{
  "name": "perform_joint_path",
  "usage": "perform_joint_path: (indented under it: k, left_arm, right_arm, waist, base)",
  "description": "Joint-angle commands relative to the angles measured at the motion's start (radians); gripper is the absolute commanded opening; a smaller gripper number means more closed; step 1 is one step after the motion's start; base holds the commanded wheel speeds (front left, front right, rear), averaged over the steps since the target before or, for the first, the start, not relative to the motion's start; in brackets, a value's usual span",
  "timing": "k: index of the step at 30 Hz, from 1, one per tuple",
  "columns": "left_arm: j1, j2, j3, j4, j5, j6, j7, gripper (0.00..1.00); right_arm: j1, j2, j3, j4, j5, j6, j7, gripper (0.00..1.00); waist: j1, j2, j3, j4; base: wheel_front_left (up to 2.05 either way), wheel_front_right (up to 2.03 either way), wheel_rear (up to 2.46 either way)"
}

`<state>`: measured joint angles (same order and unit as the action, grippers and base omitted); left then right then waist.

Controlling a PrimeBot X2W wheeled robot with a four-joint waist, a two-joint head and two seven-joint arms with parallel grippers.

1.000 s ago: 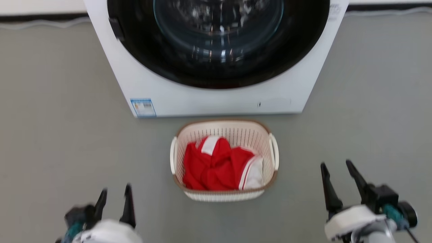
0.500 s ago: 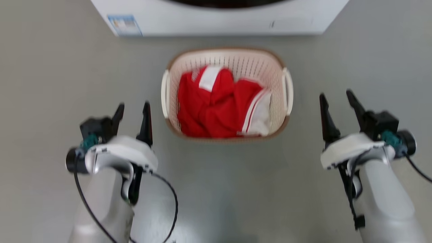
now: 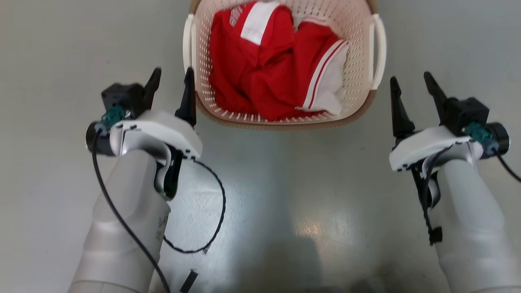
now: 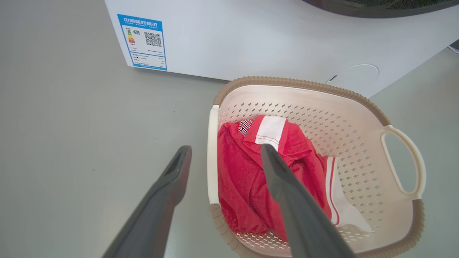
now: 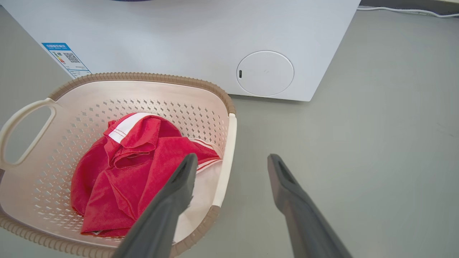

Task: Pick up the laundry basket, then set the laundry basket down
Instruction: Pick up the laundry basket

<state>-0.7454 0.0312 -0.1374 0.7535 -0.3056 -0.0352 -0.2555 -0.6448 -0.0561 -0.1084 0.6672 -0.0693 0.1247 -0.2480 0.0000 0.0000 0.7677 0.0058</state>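
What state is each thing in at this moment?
laundry basket: upright on the floor, ungripped
red garment: crumpled inside the basket
left gripper: open, empty
right gripper: open, empty
round flap on the washing machine: shut

Silver-grey forearms [image 3: 134, 195], dark tapered claws [image 3: 173, 72] [image 3: 410, 77]

Spread left tool [image 4: 225, 147] beside laundry basket [image 4: 304, 84] holding red garment [image 4: 244, 179].

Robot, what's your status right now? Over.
Open, empty: left gripper, right gripper, flanking laundry basket. Basket on floor, red garment inside. Behind it, washing machine.
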Motion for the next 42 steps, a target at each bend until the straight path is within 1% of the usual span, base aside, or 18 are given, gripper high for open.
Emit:
perform_joint_path:
  k: [1, 9, 14, 18, 24, 34, 42]
  left_arm:
    - [-0.012, 0.019, 0.005, -0.008, -0.011, 0.011, -0.006, 1.0]
    - [-0.086, 0.019, -0.072, 0.031, -0.034, 0.038, -0.006, 1.0]
    - [-0.114, 0.019, -0.115, 0.043, -0.046, 0.042, -0.006, 1.0]
    - [-0.135, 0.019, -0.137, 0.053, -0.049, 0.053, -0.006, 1.0]
    - [-0.154, 0.019, -0.138, 0.086, -0.034, 0.067, -0.006, 1.0]
    - [-0.183, 0.019, -0.115, 0.122, -0.009, 0.06, -0.006, 1.0]
    - [-0.203, 0.019, -0.119, 0.143, 0.006, 0.058, -0.006, 1.0]
  right_arm:
    - [-0.008, 0.006, 0.012, -0.002, -0.012, 0.006, -0.014, 1.0]
    - [-0.078, 0.006, 0.012, 0.049, -0.013, 0.006, -0.014, 1.0]
    - [-0.109, 0.006, 0.014, 0.078, -0.011, 0.006, -0.014, 1.0]
    - [-0.127, 0.006, 0.019, 0.088, 0.0, 0.006, -0.014, 1.0]
    - [-0.14, 0.006, 0.03, 0.092, 0.007, 0.006, -0.014, 1.0]
    - [-0.165, 0.006, 0.032, 0.093, 0.01, 0.006, -0.014, 1.0]
    - [-0.179, 0.006, 0.05, 0.107, 0.019, 0.006, -0.014, 1.0]
  waist:
    - [0.0, 0.0, 0.031, 0.01]
    - [0.0, 0.0, 0.072, 0.022]
    - [0.0, 0.0, 0.095, 0.025]
    - [0.0, 0.0, 0.12, 0.023]
    - [0.0, 0.0, 0.15, 0.017]
    - [0.0, 0.0, 0.19, 0.01]
    - [0.0, 0.0, 0.21, 0.008]
  base:
    - [0.0, 0.0, 0.0]
    - [0.0, 0.0, 0.0]
    - [0.0, 0.0, 0.0]
    - [0.0, 0.0, 0.0]
    - [0.0, 0.0, 0.0]
    - [0.0, 0.0, 0.0]
    - [0.0, 0.0, 0.0]
